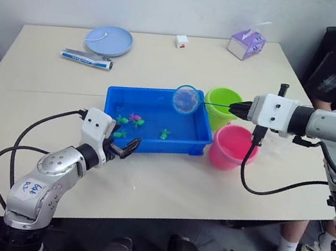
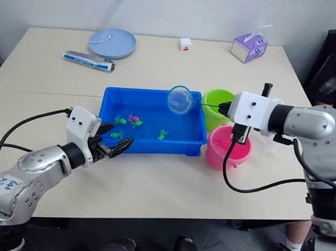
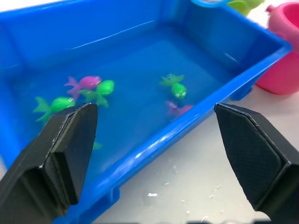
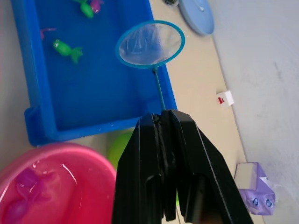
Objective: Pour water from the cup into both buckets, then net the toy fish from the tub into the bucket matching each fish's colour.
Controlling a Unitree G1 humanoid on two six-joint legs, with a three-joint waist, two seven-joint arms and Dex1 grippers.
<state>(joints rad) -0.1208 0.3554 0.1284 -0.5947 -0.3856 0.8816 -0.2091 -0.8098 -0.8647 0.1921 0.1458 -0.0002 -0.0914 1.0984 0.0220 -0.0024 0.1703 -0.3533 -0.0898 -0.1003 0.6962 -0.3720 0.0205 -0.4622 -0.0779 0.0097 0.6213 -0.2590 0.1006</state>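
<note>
The table [image 1: 163, 190] carries the blue tub [image 1: 152, 106] at its centre, with the green bucket [image 1: 223, 103] and pink bucket [image 1: 232, 147] at its three o'clock. The net [image 1: 186, 99] is clamped in the right end effector [image 1: 235, 109], hoop held over the tub's two o'clock corner. The left end effector [image 1: 123, 149] is spread wide at the tub's seven o'clock. Toy fish [image 3: 175, 86] lie in the tub.

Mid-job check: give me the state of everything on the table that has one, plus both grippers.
left gripper: open, at the tub's near wall
right gripper: shut on the net's handle
net: empty, held above the tub
tub: holds water, green and pink fish
pink bucket: holds water, pink fish inside
green bucket: upright, contents unclear
</note>
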